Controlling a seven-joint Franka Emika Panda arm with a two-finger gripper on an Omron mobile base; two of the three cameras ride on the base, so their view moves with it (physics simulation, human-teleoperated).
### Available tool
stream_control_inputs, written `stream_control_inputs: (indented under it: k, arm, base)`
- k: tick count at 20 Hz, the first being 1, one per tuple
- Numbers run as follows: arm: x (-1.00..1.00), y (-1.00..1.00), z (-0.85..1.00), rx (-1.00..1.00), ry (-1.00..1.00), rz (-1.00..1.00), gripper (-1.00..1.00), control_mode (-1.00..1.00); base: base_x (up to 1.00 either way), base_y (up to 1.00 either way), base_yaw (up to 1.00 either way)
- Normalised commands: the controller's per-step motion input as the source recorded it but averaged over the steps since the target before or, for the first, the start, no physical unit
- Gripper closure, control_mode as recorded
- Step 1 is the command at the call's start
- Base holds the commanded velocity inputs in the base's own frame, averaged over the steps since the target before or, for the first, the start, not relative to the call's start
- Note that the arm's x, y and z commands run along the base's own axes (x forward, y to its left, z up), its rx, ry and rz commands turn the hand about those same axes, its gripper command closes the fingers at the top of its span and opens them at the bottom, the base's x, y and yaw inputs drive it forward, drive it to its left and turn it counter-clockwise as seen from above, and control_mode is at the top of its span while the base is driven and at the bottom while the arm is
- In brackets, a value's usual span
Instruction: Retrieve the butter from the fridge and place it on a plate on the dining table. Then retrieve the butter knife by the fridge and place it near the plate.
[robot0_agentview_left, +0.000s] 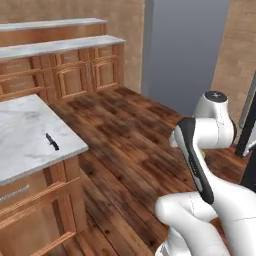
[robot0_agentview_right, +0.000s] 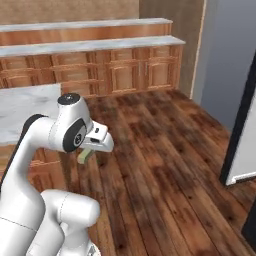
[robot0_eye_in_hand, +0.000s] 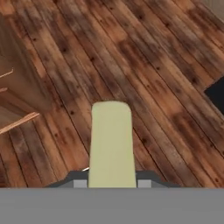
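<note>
A pale-yellow butter stick pokes forward from my gripper, which is shut on it above the wood floor. From the right base camera the butter hangs under the white hand, held in the gripper. The dark butter knife lies on a marble-topped cabinet counter, near its right edge. The black edge of the fridge stands at the right, and the fridge edge also sits behind the arm. The plate and the dining table are out of view.
Wooden cabinets with marble tops run along the back wall. A grey wall panel stands behind the open wood floor. The counter's corner juts out at the left.
</note>
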Motion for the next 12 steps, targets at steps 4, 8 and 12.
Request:
stream_control_inputs:
  k: [4, 8, 12]
  arm:
    - [0.00, 0.00, 0.00, 0.00, 0.00, 0.00, 1.00, 1.00]
    - [0.00, 0.00, 0.00, 0.00, 0.00, 0.00, 1.00, 1.00]
    - [0.00, 0.00, 0.00, 0.00, 0.00, 0.00, 1.00, 1.00]
  base:
    - [-0.01, 0.14, 0.69]
    - [0.00, 0.24, 0.68]
    - [0.00, 0.54, 0.55]
